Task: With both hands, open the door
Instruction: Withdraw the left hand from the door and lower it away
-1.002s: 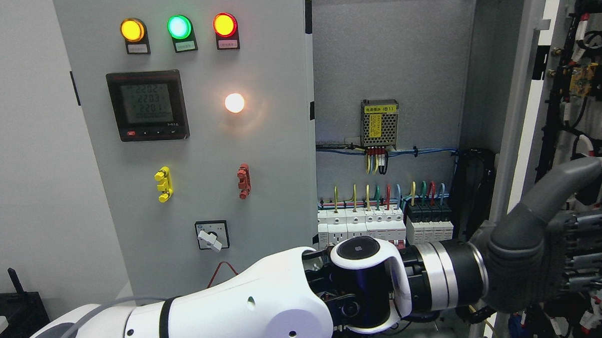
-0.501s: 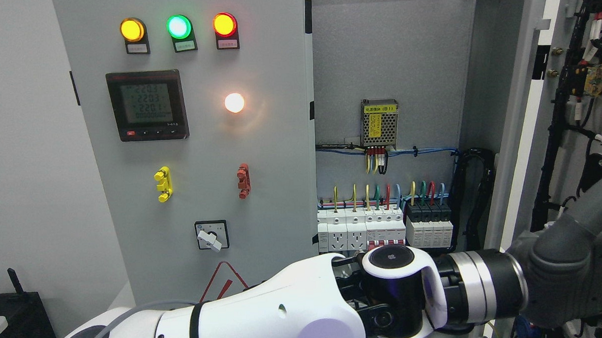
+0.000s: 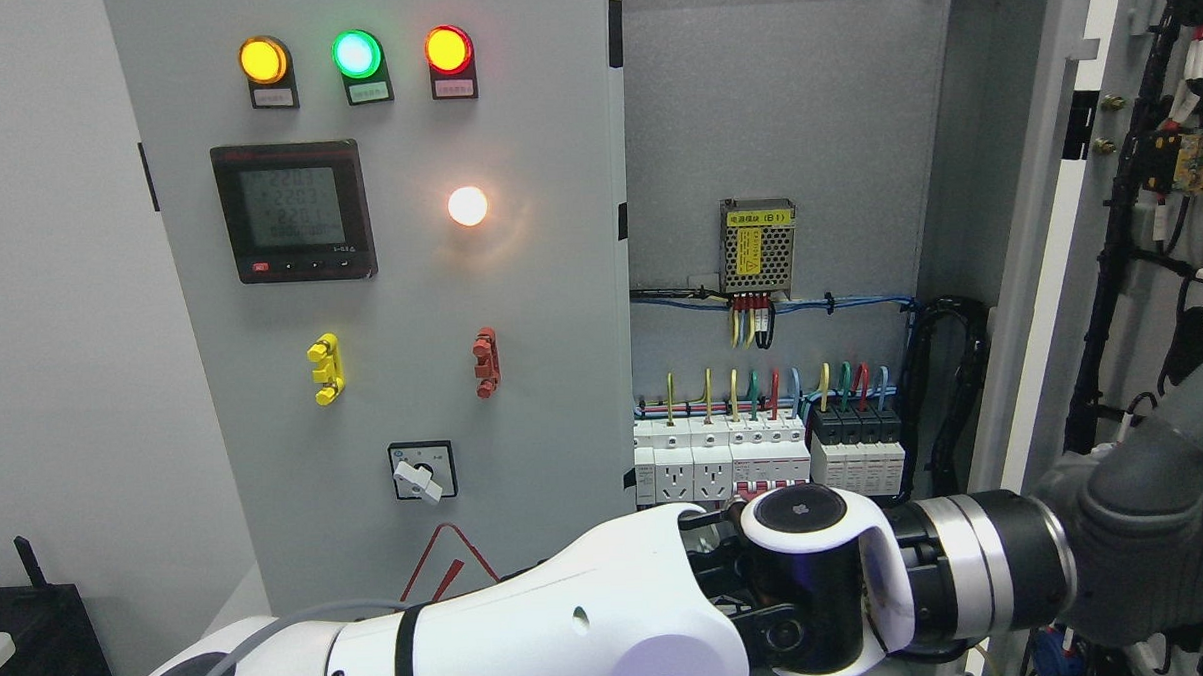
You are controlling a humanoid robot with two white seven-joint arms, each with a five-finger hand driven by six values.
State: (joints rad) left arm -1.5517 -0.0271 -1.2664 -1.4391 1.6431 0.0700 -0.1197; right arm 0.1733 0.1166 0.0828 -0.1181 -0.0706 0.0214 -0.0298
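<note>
A glossy white shell is covering the left arm point(image 3: 532, 631), with a black band ringing it and small dark screw holes dotting it. A black wrist joint is wearing a white cap with a black disc, then silver and black rings, meeting the grey left hand point(image 3: 1149, 534)

My left arm point(image 3: 532, 631) is glossy white with a black band, a black wrist joint and a silver ring; my left hand point(image 3: 1159, 529) is matte dark grey. The cabinet panel point(image 3: 400, 285) is pale grey. Its indicator lamps point(image 3: 354, 54) glow amber, green and red; below them a single lamp point(image 3: 468, 206) shines warm white. The meter point(image 3: 293, 211) is black with a grey-green screen. One handle point(image 3: 325, 369) is yellow, the other handle point(image 3: 485, 362) red. The breakers point(image 3: 766, 457) are white and black, wired yellow, green, red and blue. The power supply point(image 3: 758, 244) carries yellow labels.
</note>
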